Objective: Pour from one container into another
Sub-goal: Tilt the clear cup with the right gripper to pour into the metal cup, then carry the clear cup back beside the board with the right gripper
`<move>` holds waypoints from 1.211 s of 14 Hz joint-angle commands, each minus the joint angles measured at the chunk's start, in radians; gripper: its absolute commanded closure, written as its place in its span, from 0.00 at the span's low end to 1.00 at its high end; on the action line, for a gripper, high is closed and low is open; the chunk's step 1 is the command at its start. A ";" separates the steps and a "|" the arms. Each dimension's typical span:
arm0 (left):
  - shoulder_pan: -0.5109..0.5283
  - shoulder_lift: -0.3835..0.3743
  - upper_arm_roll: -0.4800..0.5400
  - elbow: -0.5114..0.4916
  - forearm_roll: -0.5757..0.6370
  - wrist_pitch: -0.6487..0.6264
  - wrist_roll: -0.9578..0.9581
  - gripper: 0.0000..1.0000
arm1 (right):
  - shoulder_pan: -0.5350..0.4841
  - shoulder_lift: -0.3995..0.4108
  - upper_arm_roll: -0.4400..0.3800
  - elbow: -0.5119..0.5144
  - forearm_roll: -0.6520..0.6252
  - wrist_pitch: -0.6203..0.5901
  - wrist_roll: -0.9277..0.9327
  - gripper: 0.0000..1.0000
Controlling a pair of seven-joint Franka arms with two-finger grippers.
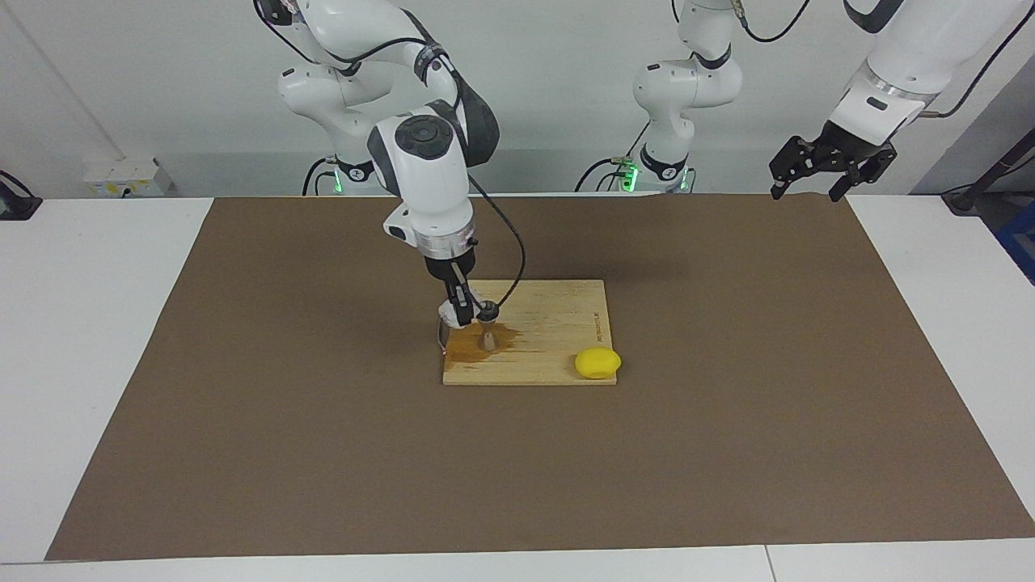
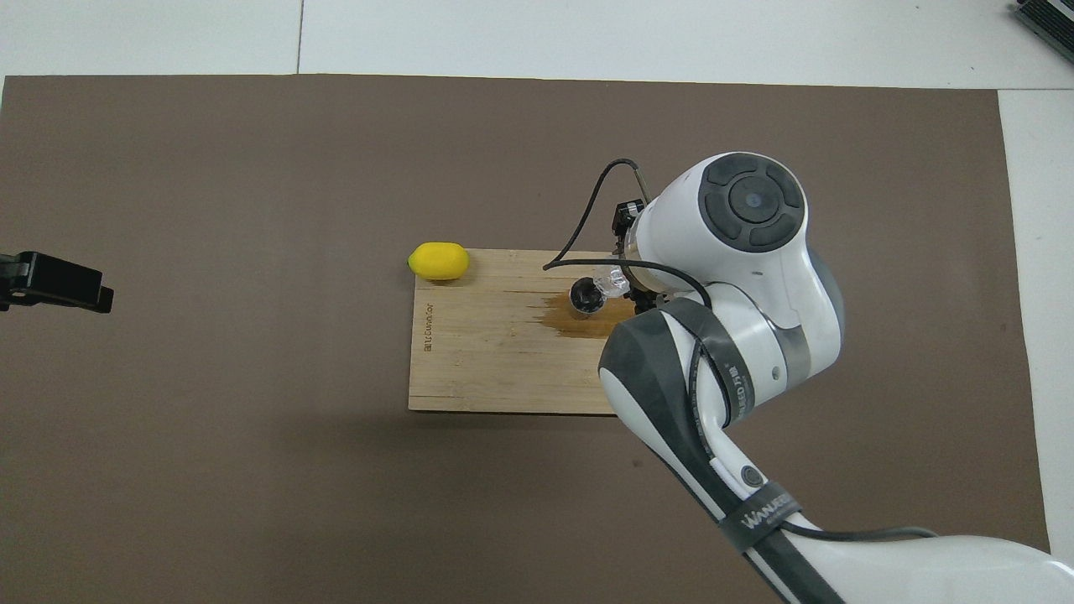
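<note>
Right tool [image 1: 461, 311] grips the clear cup [image 1: 447, 313] by its wall, tipped over the jigger [image 1: 488, 330]; light, slick, fragile. Left tool [image 1: 833, 166] waits, splayed wide.

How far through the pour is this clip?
Mid-pour. Done: the right gripper has the clear cup lifted and tipped over the jigger, which stands on the cutting board. A wet brown stain surrounds the jigger's foot. Left: setting the cup back down. The left gripper waits, raised.

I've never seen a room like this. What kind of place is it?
Probably a robot lab: two white arms, a right gripper tipping a cup over a jigger on a board, and a brown mat.
</note>
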 commanded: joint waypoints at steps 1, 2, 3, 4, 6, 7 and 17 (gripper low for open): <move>0.016 -0.022 -0.013 -0.027 -0.003 0.011 -0.005 0.00 | -0.058 0.009 0.013 -0.016 0.086 0.030 -0.039 1.00; 0.016 -0.022 -0.013 -0.027 -0.003 0.009 -0.005 0.00 | -0.086 0.009 0.013 -0.021 0.127 0.031 -0.073 1.00; 0.016 -0.022 -0.013 -0.027 -0.003 0.011 -0.005 0.00 | -0.112 0.006 0.013 -0.035 0.176 0.032 -0.102 1.00; 0.016 -0.022 -0.013 -0.027 -0.003 0.009 -0.005 0.00 | -0.146 0.003 0.013 -0.050 0.220 0.037 -0.142 1.00; 0.016 -0.022 -0.013 -0.027 -0.003 0.011 -0.005 0.00 | -0.227 0.003 0.013 -0.088 0.369 0.050 -0.242 1.00; 0.016 -0.022 -0.013 -0.027 -0.003 0.011 -0.005 0.00 | -0.262 0.003 0.011 -0.111 0.441 0.055 -0.292 1.00; 0.016 -0.022 -0.013 -0.027 -0.003 0.011 -0.005 0.00 | -0.557 0.038 0.013 -0.257 0.626 0.055 -0.733 1.00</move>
